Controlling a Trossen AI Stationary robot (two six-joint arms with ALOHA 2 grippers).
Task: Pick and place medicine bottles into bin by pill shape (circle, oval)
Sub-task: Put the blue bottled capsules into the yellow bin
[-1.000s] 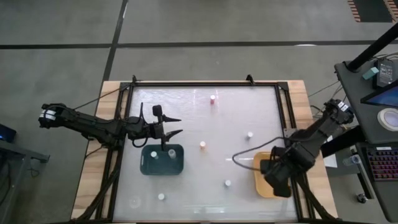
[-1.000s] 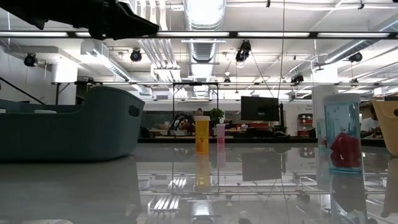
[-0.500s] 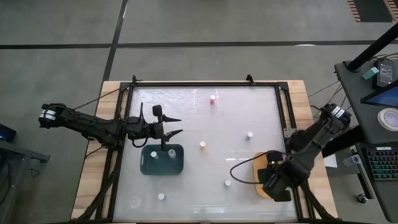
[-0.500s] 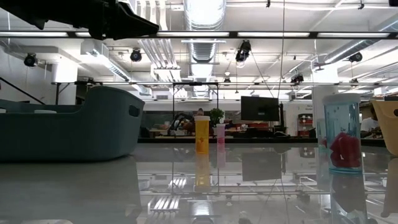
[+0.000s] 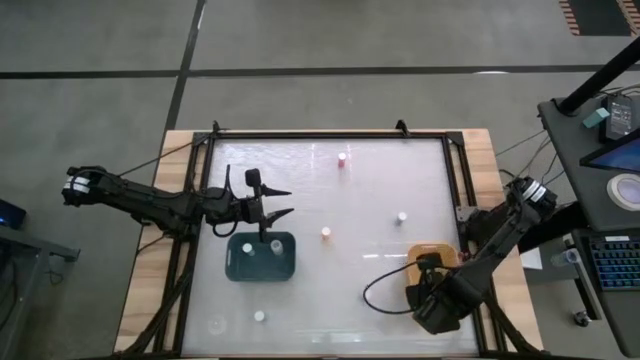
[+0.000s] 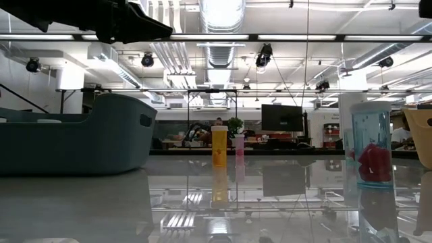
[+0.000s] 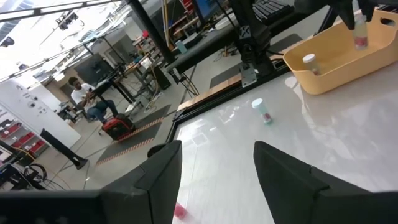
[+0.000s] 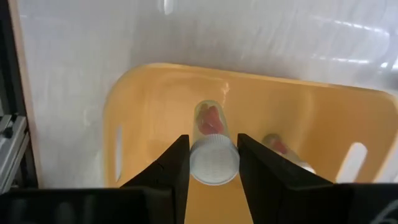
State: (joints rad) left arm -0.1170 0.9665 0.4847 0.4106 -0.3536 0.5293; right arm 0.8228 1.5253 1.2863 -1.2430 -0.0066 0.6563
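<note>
Spanning the middle of the high view, the pale glossy worktop carries two trays and several small bottles. The teal tray sits on the left half, with white-capped bottles inside it; in the low view its dark wall fills the left side. The yellow tray lies at the right edge, partly covered by the right arm.

The left jaws hang just beyond the teal tray's far rim, spread apart with nothing between them; in the left wrist view their two dark fingers frame bare worktop.

The right jaws hover over the yellow tray's near end, clenched on a clear bottle with a white cap and reddish pills inside. That bottle points down into the tray, and another bottle stands on the tray floor just beside it.

Loose bottles stand on the worktop: a reddish one near the far edge, an orange one at the centre, a white-capped one to the right, and another near the front edge.
</note>
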